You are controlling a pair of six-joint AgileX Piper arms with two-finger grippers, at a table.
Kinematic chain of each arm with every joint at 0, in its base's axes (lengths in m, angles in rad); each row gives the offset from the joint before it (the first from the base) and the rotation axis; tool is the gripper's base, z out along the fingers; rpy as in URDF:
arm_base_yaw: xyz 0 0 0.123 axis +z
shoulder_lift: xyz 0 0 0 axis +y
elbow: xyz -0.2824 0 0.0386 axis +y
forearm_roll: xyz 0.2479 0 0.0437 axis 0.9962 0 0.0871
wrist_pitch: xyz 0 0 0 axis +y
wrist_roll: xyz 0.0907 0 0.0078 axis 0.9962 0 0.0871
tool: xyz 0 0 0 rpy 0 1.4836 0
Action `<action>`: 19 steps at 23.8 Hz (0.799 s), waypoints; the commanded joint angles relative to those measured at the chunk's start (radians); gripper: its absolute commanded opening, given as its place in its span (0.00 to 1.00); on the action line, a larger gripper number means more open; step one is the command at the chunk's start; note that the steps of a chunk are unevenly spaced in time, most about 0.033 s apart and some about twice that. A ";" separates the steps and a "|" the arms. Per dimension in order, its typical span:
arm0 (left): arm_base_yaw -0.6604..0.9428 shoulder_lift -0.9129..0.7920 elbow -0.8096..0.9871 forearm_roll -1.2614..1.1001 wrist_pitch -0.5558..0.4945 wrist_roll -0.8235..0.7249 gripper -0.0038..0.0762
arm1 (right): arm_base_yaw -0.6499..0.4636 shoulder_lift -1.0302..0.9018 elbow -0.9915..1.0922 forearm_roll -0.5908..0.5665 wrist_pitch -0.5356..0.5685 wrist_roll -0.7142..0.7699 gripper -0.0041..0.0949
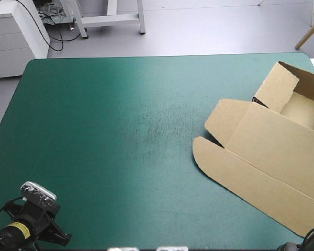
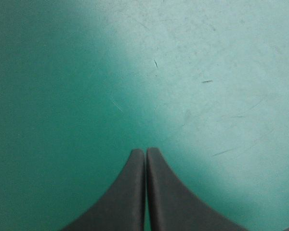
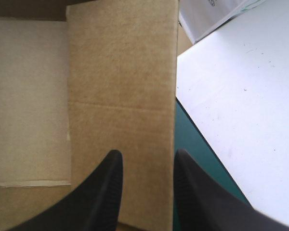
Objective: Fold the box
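**item:** box (image 1: 267,151), one cut sheet of brown board.

**location:** right side of the high view, running from upper right to lower right on the teal-green surface (image 1: 110,130). its far part ran off the frame's right edge.

**condition:** partly formed. at upper right a tray portion stood with walls raised around a pale floor. from it the lid panel lay flat toward the lower left, with its long round-ended front flap and one side flap spread out unfolded.

**left gripper** (image 2: 145,154): black fingers pressed together into one point, nothing between them. it sat over bare cover at the lower left of the high view, well apart from the box.

**right gripper** (image 3: 147,161): black fingers stood apart, gripping nothing. a creased brown panel lay under and ahead of them, and its edge ran ahead from just beside one fingertip. the arm barely showed at the lower right corner of the high view.

**progress (judged):** tray walls appeared up, so the main forming seemed done. the lid and its flaps remained flat and unworked. whether every wall was tucked could not be told, as the right side was cut off.
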 commanded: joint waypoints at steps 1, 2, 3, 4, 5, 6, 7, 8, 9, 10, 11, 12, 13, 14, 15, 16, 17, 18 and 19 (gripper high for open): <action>-0.001 0.006 -0.025 0.004 -0.044 -0.009 0.04 | -0.006 -0.104 -0.031 -0.010 -0.026 -0.009 0.38; -0.001 0.006 -0.025 0.004 -0.044 -0.009 0.04 | -0.006 -0.115 -0.031 -0.003 -0.026 -0.009 0.38; -0.001 0.006 -0.025 0.004 -0.044 -0.009 0.04 | -0.006 -0.131 -0.027 0.010 -0.026 -0.009 0.38; -0.001 0.006 -0.025 0.004 -0.044 -0.009 0.04 | -0.006 -0.149 -0.018 0.028 -0.026 -0.009 0.38; -0.001 0.006 -0.025 0.004 -0.044 -0.009 0.04 | -0.006 -0.170 -0.008 0.042 -0.026 -0.009 0.38; -0.001 0.006 -0.025 0.004 -0.044 -0.009 0.04 | -0.006 -0.196 0.008 0.066 -0.026 -0.024 0.38; -0.001 0.006 -0.025 0.004 -0.044 -0.009 0.04 | -0.006 -0.225 0.032 0.102 -0.026 -0.049 0.38; -0.001 0.006 -0.025 0.004 -0.044 -0.009 0.04 | -0.006 -0.251 0.061 0.137 -0.026 -0.076 0.38; -0.001 0.006 -0.025 0.004 -0.044 -0.009 0.04 | -0.006 -0.286 0.094 0.177 -0.026 -0.111 0.37; -0.001 0.006 -0.025 0.004 -0.044 -0.009 0.04 | -0.006 -0.322 0.130 0.207 -0.026 -0.136 0.33; -0.001 0.006 -0.025 0.004 -0.044 -0.009 0.04 | -0.004 -0.393 0.202 0.248 -0.026 -0.156 0.22; -0.001 0.006 -0.025 0.004 -0.044 -0.009 0.04 | -0.004 -0.436 0.245 0.265 -0.026 -0.160 0.14; -0.001 0.006 -0.025 0.004 -0.044 -0.009 0.04 | -0.003 -0.530 0.325 0.294 -0.026 -0.174 0.02; -0.001 0.006 -0.025 0.004 -0.044 -0.009 0.04 | 0.003 -0.581 0.371 0.308 -0.028 -0.182 0.03; -0.001 0.006 -0.025 0.004 -0.044 -0.009 0.04 | 0.025 -0.673 0.466 0.319 -0.044 -0.187 0.03; -0.001 0.006 -0.025 0.004 -0.044 -0.009 0.04 | 0.043 -0.726 0.514 0.321 -0.054 -0.191 0.03; -0.001 0.006 -0.025 0.004 -0.044 -0.009 0.04 | 0.081 -0.821 0.600 0.321 -0.073 -0.208 0.03; -0.001 0.006 -0.025 0.004 -0.044 -0.009 0.04 | 0.135 -0.931 0.688 0.321 -0.102 -0.215 0.03; -0.001 0.006 -0.025 0.004 -0.044 -0.009 0.04 | 0.159 -0.975 0.727 0.321 -0.112 -0.215 0.03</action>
